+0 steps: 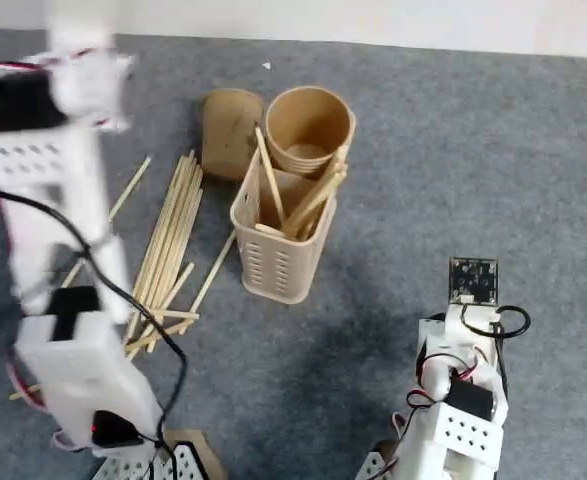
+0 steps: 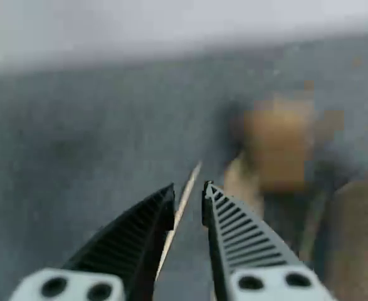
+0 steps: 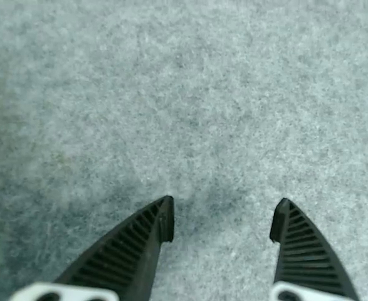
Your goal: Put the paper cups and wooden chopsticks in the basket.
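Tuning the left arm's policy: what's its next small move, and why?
Probably lower the left pincer toward a loose chopstick: it looks open and empty, and the basket holds others. More loose chopsticks lie beside it.

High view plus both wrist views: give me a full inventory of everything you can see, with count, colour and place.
basket: one, beige, middle of the mat, holds several leaning chopsticks.
upright paper cups: nested stack, count unclear, brown, at the basket's far end.
lying paper cup: one, brown, on its side beside the stack.
loose chopsticks: many, pale wood, on the mat beside the basket.
mat: one, grey, under everything.
left claw: one, black, raised, open, holding nothing.
right claw: one, black, open above the mat.
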Robot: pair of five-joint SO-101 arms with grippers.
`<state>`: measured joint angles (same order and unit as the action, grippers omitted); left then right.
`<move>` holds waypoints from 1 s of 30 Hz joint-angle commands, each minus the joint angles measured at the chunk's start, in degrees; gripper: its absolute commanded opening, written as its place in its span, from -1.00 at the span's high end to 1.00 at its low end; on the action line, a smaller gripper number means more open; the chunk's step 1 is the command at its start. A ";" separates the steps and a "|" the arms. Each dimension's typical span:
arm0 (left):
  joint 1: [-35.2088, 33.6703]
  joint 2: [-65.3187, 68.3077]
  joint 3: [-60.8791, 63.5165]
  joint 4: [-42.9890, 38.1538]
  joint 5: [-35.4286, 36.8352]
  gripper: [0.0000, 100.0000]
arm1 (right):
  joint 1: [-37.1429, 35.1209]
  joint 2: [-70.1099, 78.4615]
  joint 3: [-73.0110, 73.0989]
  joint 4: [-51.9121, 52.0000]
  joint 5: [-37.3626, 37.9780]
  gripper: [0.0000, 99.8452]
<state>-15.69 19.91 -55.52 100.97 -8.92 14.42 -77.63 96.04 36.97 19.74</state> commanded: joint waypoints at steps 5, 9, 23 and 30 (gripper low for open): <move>-8.84 -2.68 33.54 -0.18 -27.96 0.77 | -0.84 -0.75 1.54 -1.01 0.53 0.48; -7.34 -2.51 38.99 -5.89 -28.92 0.66 | -0.84 -0.75 1.54 -1.01 0.53 0.48; 2.77 -29.49 81.89 -49.85 -7.65 0.68 | -0.75 -0.75 1.80 -1.01 0.53 0.48; 5.05 -51.30 100.62 -64.70 -7.38 0.68 | -0.84 -0.75 1.71 -1.01 0.53 0.48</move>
<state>-12.09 -24.57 43.12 37.67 -17.19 14.07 -77.63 96.04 36.97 19.74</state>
